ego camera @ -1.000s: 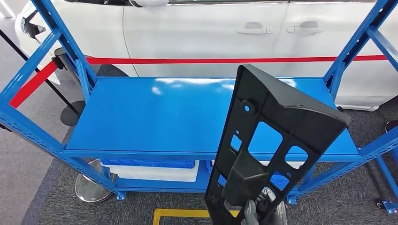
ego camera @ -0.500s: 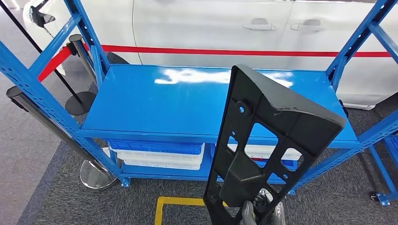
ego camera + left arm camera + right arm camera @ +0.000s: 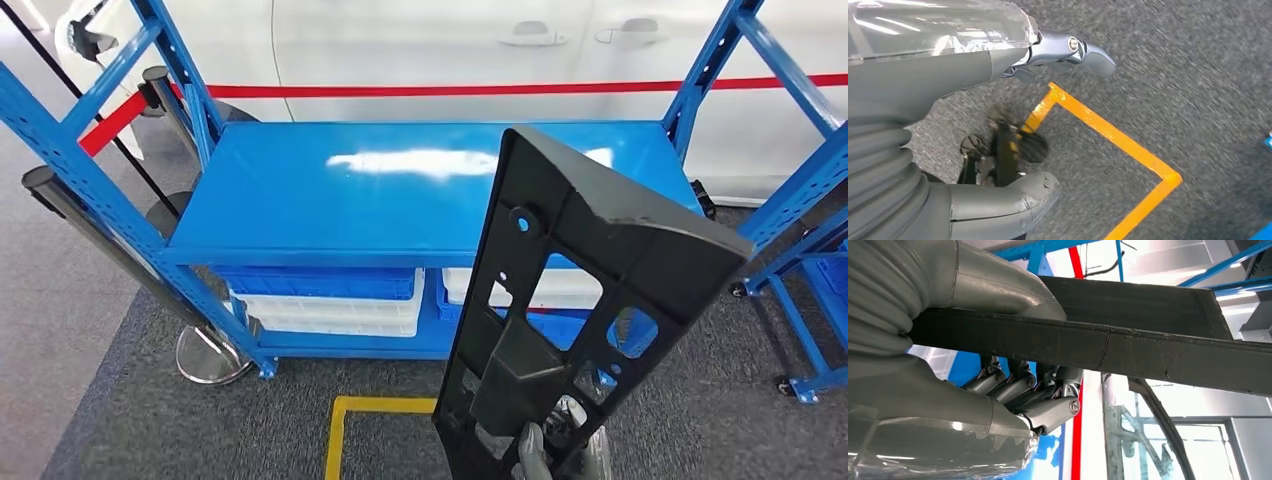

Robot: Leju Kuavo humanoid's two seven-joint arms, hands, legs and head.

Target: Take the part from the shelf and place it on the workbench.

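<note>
A: Item one, the part point(image 3: 590, 300). Where do you have it?

B: Black plastic panel with cut-outs, carried upright and leaning a little, its lower end in your right robot hand point(image 3: 560, 455). In the head view it stands nearer to you than the blue shelf point(image 3: 400, 190) and hides part of that shelf's front rail.

A: Grip condition?

B: Right robot hand clamped on the part: in the right wrist view the thumb point(image 3: 998, 285) lies over one face of the edge and the fingers point(image 3: 1023, 390) curl under the other. Left robot hand point(image 3: 998, 125): hangs over the grey carpet point(image 3: 1198, 75) near the yellow floor line point(image 3: 1118, 135), nothing in it, fingers apart as far as you can judge from the blurred wrist picture.

A: Item two, surroundings, relative to the shelf.

B: Blue and white bins point(image 3: 330, 300) on the tier beneath its top board; a white car point(image 3: 450, 50) and a red barrier tape point(image 3: 450, 90) behind it; a barrier post point(image 3: 200, 340) at its near left leg.

A: Step in hand, and how do you do it well?

B: Carrying, by my reading; no worktop is visible yet. You hold a long part by one end, so it will lever on the grip. Keep the wrist steady, turn slowly, and swing the top end well away from the shelf uprights point(image 3: 715, 70). Set the lower edge down first, then release.
</note>
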